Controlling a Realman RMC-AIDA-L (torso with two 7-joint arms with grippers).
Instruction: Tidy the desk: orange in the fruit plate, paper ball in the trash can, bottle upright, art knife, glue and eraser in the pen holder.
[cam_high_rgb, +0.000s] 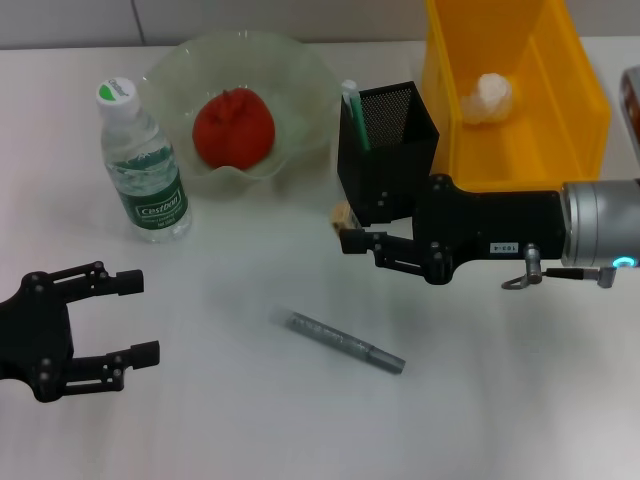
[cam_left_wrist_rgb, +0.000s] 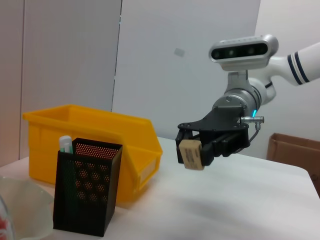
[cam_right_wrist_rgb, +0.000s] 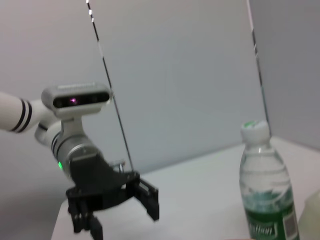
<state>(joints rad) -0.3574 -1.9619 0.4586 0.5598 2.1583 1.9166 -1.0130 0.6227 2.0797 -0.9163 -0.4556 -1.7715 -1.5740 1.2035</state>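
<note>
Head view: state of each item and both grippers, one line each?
orange: in the fruit plate
bottle: upright, capped
paper ball: in the yellow bin
glue: standing in the pen holder
eraser: held above the table, beside the pen holder
art knife: lying on the table
right gripper: shut on eraser
left gripper: open, empty

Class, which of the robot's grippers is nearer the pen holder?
The right gripper, holding the eraser, is just in front of the pen holder. The left gripper hangs open far off, near the table's front-left edge.
</note>
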